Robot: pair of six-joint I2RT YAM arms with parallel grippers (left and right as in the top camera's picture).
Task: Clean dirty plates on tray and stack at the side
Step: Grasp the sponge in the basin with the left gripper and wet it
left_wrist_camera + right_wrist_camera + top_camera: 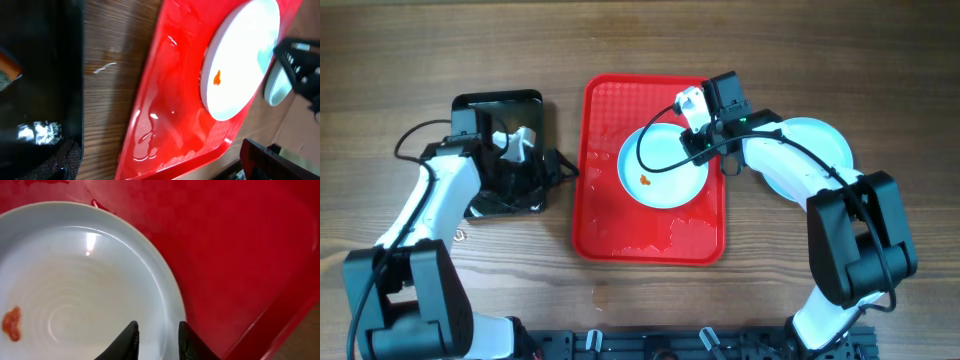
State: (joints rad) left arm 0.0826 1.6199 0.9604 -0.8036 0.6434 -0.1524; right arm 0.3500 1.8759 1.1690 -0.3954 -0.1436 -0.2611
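Right fingers (133,339), narrowly parted, straddle the rim of a speck-marked plate (663,166) at its 2 o'clock edge (grip unconfirmed); plate lies on red tray (605,215). Left fingers (520,140), released, above black tray (470,104).

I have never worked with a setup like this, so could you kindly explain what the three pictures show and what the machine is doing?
These are two robot arms at a wooden table, each ending in a two-finger pincer. One picture looks down from above; the other two come from cameras on each arm's wrist.

On the table lies a red tray holding a pale plate with an orange food speck. Another plate sits on the table beside the tray, partly under the right arm. A black tray lies to the left.

The right pincer hangs over the tray plate's rim, fingers narrowly apart; I cannot tell whether they grip it. The left pincer is over the black tray, open and empty.
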